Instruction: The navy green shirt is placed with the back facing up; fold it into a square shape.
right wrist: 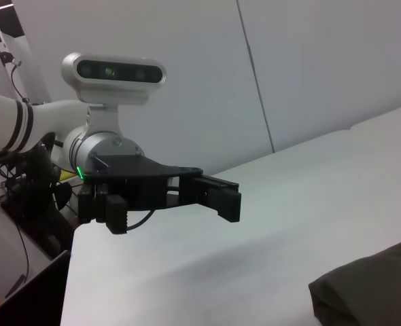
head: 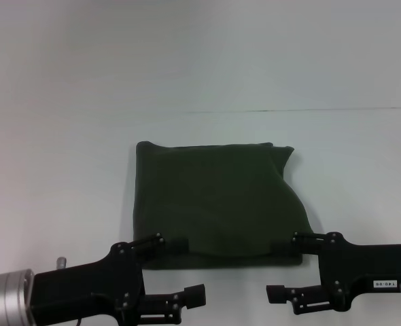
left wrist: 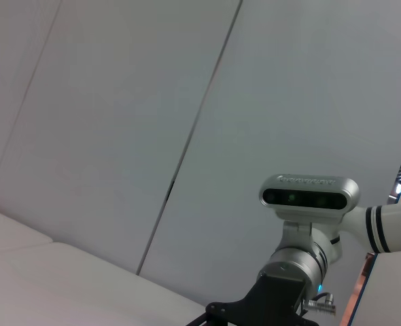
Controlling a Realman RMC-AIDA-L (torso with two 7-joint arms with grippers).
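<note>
The navy green shirt [head: 214, 200] lies folded into a rough rectangle in the middle of the white table [head: 58, 170]; its right edge slants and bulges. My left gripper [head: 183, 268] is open at the shirt's near left corner. My right gripper [head: 281, 268] is open at the near right corner. The far finger of each overlaps the shirt's near edge in the head view; neither holds cloth. The right wrist view shows a corner of the shirt [right wrist: 370, 288] and the open left gripper [right wrist: 170, 207] above the table. The left wrist view shows no shirt.
A thin seam [head: 302, 110] crosses the table behind the shirt. The other arm's wrist camera shows in the left wrist view [left wrist: 309, 193] and in the right wrist view [right wrist: 113, 70]. The table's edge [right wrist: 68, 272] shows beyond the left gripper, with cables beside it.
</note>
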